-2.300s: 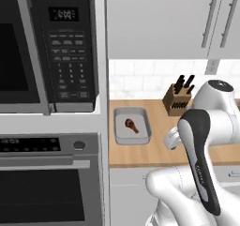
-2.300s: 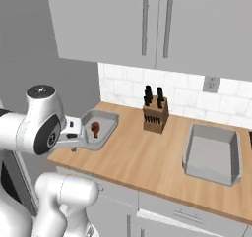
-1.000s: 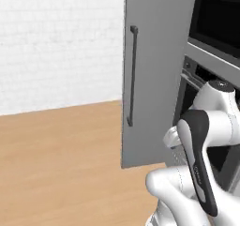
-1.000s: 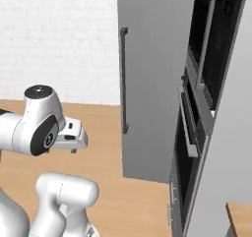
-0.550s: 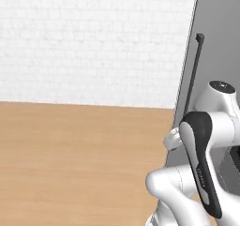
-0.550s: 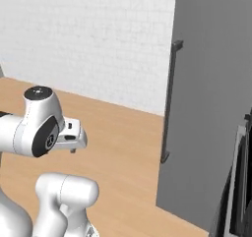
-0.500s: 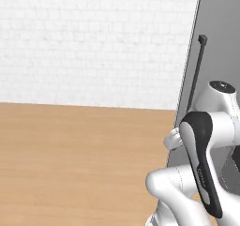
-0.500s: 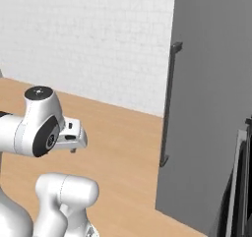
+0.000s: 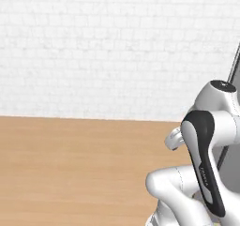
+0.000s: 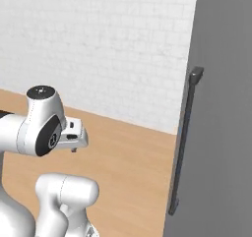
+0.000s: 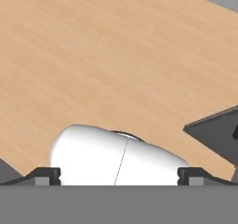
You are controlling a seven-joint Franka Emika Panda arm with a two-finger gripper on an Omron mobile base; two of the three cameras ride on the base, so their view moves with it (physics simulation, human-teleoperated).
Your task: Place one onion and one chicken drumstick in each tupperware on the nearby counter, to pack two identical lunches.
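The onion, the chicken drumstick, the tupperware and the counter are all out of view. My gripper (image 10: 74, 147) is tucked close to the arm's white body and hangs over a light wooden floor (image 10: 128, 162). In the hand view its two dark fingertips (image 11: 48, 174) stand far apart at the bottom corners, so the gripper (image 11: 119, 175) is open with nothing between them. The left base view shows the hand (image 9: 173, 139) poking out from behind the upper arm.
A tall grey cabinet door (image 10: 224, 108) with a long dark vertical handle (image 10: 184, 142) stands close on the right. A white brick wall (image 9: 93, 47) runs behind the wooden floor (image 9: 70, 164). A dark grey block (image 11: 218, 135) lies at the hand view's right.
The whole picture has swung, so the camera has moved: the grey cabinet door now sits further right in both base views. The arm's pose is the same and the gripper is still open.
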